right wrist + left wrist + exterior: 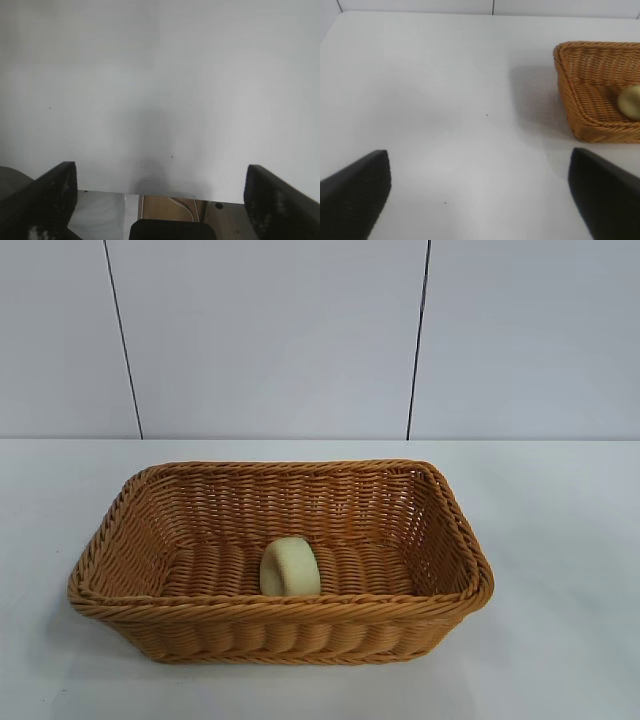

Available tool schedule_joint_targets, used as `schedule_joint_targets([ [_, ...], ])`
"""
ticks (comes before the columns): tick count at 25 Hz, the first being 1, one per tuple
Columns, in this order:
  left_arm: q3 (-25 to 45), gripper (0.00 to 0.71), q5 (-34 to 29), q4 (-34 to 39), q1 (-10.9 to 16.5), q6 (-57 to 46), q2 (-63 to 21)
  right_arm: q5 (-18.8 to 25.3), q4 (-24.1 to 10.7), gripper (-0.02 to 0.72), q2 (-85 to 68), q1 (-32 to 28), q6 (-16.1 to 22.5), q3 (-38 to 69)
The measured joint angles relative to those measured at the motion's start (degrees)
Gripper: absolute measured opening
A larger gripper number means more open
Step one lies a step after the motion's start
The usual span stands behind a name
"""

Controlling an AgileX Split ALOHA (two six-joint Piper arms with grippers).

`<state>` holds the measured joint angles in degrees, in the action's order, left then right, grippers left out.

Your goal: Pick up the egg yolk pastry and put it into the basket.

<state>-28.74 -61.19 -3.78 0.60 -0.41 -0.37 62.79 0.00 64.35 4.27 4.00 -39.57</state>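
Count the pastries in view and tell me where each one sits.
1. The egg yolk pastry lies inside the basket, on its floor near the front wall. None shows on the table around it.

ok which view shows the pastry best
The exterior view: the pastry sits whole inside the basket. The left wrist view catches only part of it at the frame edge. The right wrist view shows none of it.

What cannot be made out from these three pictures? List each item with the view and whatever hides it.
- Egg yolk pastry: its underside, exterior view, hidden by the near rim of the basket.
- Basket's far end: left wrist view, cut off by the picture's edge.
- Both arms: absent from the exterior view.
- Right gripper: its view shows mostly bare table.
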Motion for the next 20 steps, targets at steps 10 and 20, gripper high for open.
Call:
schedule_joint_targets([
  [10,0.00,0.692,0.00,0.00,0.00,0.00,0.00,-3.75,0.41,0.645,-27.68,0.00,-3.40,10.54],
  [20,0.00,0.692,0.00,0.00,0.00,0.00,0.00,-4.20,0.62,0.645,-46.82,0.00,-3.40,10.80],
])
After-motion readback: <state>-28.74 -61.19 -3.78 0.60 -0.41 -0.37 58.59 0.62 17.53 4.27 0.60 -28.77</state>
